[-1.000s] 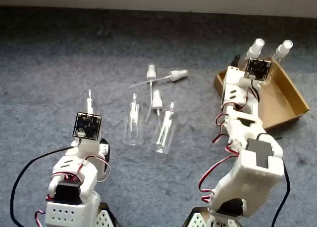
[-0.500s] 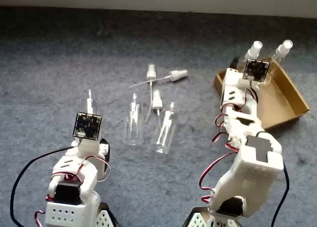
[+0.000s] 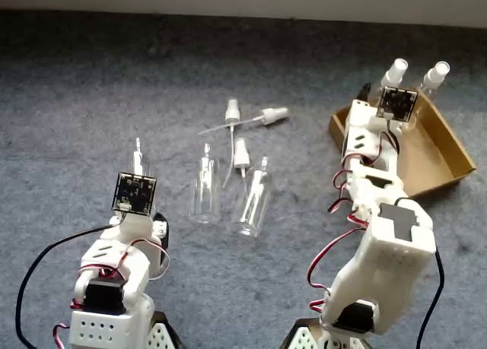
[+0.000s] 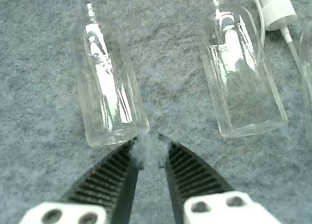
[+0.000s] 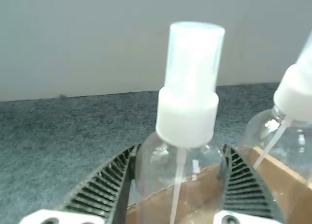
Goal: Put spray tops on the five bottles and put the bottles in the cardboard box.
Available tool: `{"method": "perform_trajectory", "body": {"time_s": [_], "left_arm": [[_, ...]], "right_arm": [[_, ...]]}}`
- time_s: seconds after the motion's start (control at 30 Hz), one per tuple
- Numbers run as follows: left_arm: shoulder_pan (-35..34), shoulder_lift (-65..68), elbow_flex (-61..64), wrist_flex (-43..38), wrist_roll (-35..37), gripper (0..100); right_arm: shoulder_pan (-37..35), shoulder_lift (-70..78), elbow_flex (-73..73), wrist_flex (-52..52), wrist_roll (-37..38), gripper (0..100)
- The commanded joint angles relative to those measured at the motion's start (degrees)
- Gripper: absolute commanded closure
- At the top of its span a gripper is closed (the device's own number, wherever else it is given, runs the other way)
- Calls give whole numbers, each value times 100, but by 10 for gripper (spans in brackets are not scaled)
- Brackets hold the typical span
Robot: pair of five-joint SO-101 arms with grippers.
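At the cardboard box (image 3: 444, 145), right claw (image 5: 180, 154) grips a capped bottle (image 5: 188, 117).

Glossy clear plastic bottles (image 4: 109, 82), matt cardboard box (image 3: 437, 147), fuzzy carpet (image 3: 91, 83) (felt-like)

Soft, even light falls on the grey carpet (image 3: 91, 98), shadows are faint, and bright glints streak the clear bottles (image 4: 109, 82).

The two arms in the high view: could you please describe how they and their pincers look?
The left arm and right arm are blocky white plastic with black motors and red, white and black cables; a black circuit board caps each wrist. The left pincer and right pincer have black ribbed fingers.
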Motion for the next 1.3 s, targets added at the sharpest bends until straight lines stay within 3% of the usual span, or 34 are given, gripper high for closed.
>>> {"method": "perform_trajectory", "body": {"time_s": [0.0,1.03,1.27], "left_arm": [[-4,-48,-31,-114,-62,995],[198,-48,127,-220,-62,995],[198,-48,127,-220,-62,995]], "right_arm": [[13,-127,-321,-136,18,789],[-497,-119,-4,-154,62,784],[-497,-119,40,-145,35,734]]}}
